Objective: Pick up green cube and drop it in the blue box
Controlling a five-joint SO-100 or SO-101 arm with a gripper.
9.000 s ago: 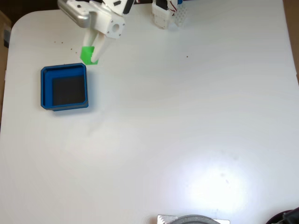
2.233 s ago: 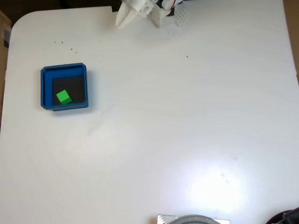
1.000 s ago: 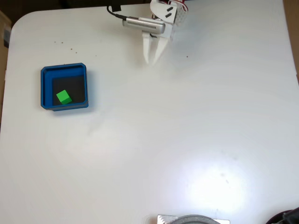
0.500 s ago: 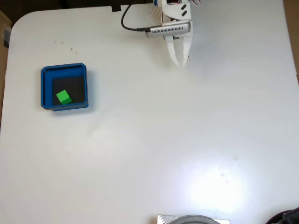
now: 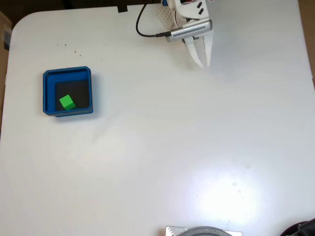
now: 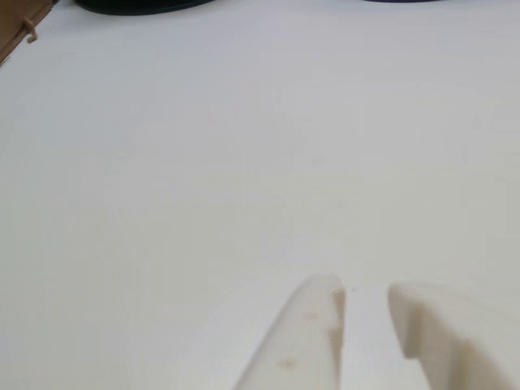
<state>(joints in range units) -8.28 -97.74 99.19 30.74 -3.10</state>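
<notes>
**Cube in the tray, arm up at the far edge**

Cube [image 5: 67, 103] first: bright green, sitting inside the blue box [image 5: 48, 93] at the left of the fixed view, on the dark floor toward the lower left corner, close to the left wall. The box sits square on the white table [image 5: 162, 147], near the table's left edge and well below the rounded top-left corner. A few dark specks dot the surface just above it.

Across to the middle, and it is wide open country: bare white tabletop from the box's right wall all the way over, with a bright glare patch toward the lower right. At the bottom edge a grey rounded object [image 5: 203, 231] pokes in.

Up at the top edge, right of centre, there is the arm, a black cable [image 5: 142, 27] looping off its left side. The gripper [image 5: 202, 63] points down the picture, white fingers tapering close together with a narrow gap between the tips, nothing between them — released and empty, well apart from the box. In the other view, the two pale fingers [image 6: 305, 341] rise from the bottom edge over plain table, a slim strip of surface showing between them, with dark shapes along the top edge.
</notes>
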